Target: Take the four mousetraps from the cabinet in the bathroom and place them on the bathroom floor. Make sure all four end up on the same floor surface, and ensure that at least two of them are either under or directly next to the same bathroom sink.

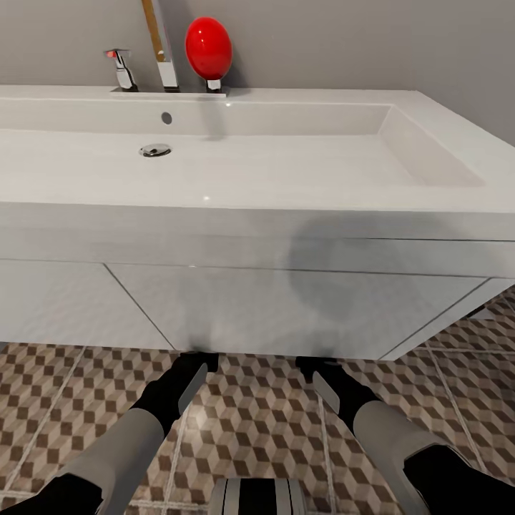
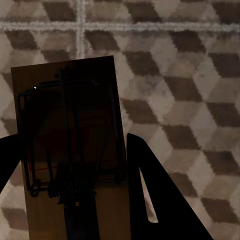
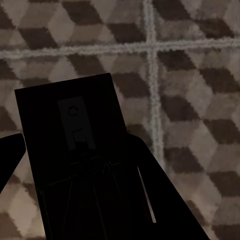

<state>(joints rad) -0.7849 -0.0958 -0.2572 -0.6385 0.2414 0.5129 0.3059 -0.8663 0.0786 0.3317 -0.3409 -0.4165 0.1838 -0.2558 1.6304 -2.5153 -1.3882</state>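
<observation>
While I look down from the head camera, the nearest thing is the top of my own trunk [image 1: 259, 497] at the bottom edge, with my two forearms reaching forward and down on either side of it over the bathroom floor [image 1: 257, 422], whose square tiles carry a brown, beige and white cube pattern with pale grout lines. My left gripper [image 1: 198, 355] and right gripper [image 1: 312, 360] both run in under the lower edge of the white vanity [image 1: 286, 307], so their tips are hidden from the head view. Through the left wrist camera I see the left gripper [image 2: 70, 165] with its dark fingers [image 2: 150, 195] pinching a mousetrap [image 2: 75, 145] between them: a tan wooden board with dark wire bars and a thin red mark, held flat-faced to the lens with the cube-patterned tiles behind it; I cannot tell whether it touches the floor. Through the right wrist camera the right gripper [image 3: 75, 170] likewise clasps a second mousetrap [image 3: 70, 125], which sits in deep shadow, almost black, with a faint rectangular plate on it, again with tile and a grout crossing behind. Farther on, above the vanity fronts, lies the wide white rectangular sink [image 1: 443, 154], its chrome drain [image 1: 155, 149] and an overflow hole toward the left. At the back rim stands the tap [image 1: 167, 68] with a small chrome handle [image 1: 123, 69] beside it, and a glossy red egg-shaped object [image 1: 209, 48] on a short stem just right of it. Behind everything is a plain grey wall [image 1: 357, 43].
</observation>
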